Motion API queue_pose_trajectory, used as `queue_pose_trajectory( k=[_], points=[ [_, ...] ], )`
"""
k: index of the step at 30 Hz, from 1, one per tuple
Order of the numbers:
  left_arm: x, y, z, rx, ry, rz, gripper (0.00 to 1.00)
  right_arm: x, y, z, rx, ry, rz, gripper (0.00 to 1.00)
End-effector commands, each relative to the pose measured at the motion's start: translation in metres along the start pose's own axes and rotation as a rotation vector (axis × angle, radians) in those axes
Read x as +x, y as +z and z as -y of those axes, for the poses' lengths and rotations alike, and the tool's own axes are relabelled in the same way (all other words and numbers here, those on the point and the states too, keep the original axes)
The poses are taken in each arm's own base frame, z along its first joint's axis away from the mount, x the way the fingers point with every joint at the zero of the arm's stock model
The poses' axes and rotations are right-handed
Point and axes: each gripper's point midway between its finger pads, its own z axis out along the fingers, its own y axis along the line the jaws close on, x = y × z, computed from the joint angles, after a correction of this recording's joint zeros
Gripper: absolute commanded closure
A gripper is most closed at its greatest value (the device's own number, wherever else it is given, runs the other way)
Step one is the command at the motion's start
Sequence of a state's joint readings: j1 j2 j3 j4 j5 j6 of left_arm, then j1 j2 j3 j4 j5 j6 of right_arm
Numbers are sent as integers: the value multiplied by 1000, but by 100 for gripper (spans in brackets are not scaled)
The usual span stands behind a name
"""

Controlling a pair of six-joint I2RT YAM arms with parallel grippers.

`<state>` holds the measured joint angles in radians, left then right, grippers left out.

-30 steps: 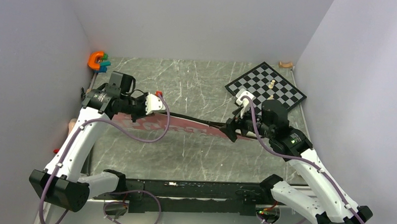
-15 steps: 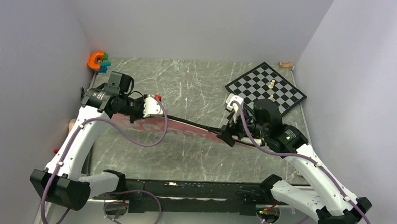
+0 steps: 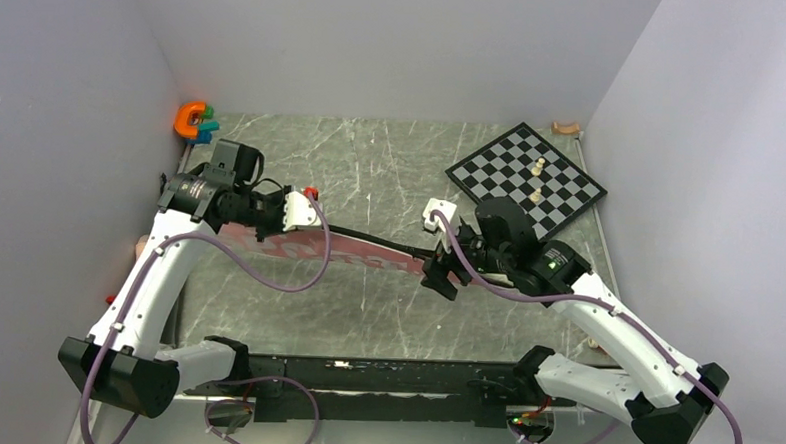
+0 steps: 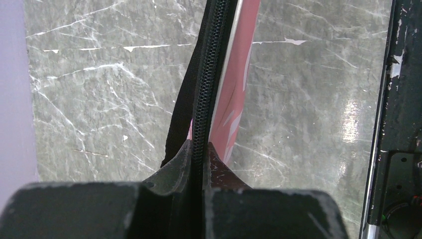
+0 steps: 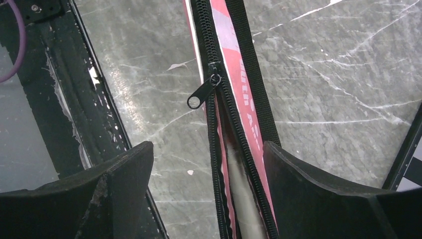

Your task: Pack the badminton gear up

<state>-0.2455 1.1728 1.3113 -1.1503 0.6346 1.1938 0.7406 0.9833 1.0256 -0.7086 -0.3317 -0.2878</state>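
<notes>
Pinching w/ my left gripper [image 4: 199,149]: jaws nearly closed on the black zipper edge of the long pink fabric racket bag [image 3: 358,255]. The bag is stretched across the middle of the overhead view, its zipper edge held up well above the grey marble-look tabletop [image 3: 371,171]. My right gripper [image 5: 208,162] is spread wide, one finger either side of the bag's zipper track, gripping nothing. The small black metal zipper pull [image 5: 201,94] sits just above centre in the right wrist view, flopped to the left. Above it the teeth are joined. Below it the zipper is parted & sth pale shows inside, can't tell what. The black-and-white chessboard [image 3: 526,173] w/ pale pieces is upper right of the overhead view. The orange C-shaped toy [image 3: 188,120] is upper left. Both are well apart from the bag.
</notes>
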Motion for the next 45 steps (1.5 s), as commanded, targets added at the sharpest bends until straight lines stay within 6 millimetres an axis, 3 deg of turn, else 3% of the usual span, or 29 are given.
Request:
queue_pose_trajectory(
  k=[1,4,8,13,18,22,26,29,32,34,38,39,45],
  points=[
    [-42,-20,-14,-71,121,133,100,-6,-7,4,37,-18,27,18],
    [-43,-21,-14,-76,122,135,100,1,-4,10,61,-11,-14,25],
    [-43,-21,-13,-78,120,138,100,7,0,14,83,-1,-58,46],
    [-46,-24,-17,-92,108,150,100,14,6,14,93,16,-93,61],
    [-43,-21,-18,-92,95,149,100,7,2,23,146,37,-86,98],
    [-40,-15,-22,-103,70,154,100,-5,-5,30,199,48,-44,100],
    [-42,-9,-18,-58,26,169,95,-29,-17,31,219,59,60,100],
    [-45,-6,-13,-28,18,178,85,-45,-27,29,222,61,129,100],
    [-51,-3,-7,-21,28,189,57,-56,-36,26,214,63,178,100],
    [-56,0,-1,-12,48,200,50,-64,-40,23,203,66,199,100],
    [-70,5,12,16,59,231,19,-68,-40,16,166,72,198,100],
    [-73,4,14,25,50,238,4,-68,-40,14,156,74,187,100],
    [-91,-8,17,24,50,286,1,-68,-37,11,157,68,138,100]
  ],
)
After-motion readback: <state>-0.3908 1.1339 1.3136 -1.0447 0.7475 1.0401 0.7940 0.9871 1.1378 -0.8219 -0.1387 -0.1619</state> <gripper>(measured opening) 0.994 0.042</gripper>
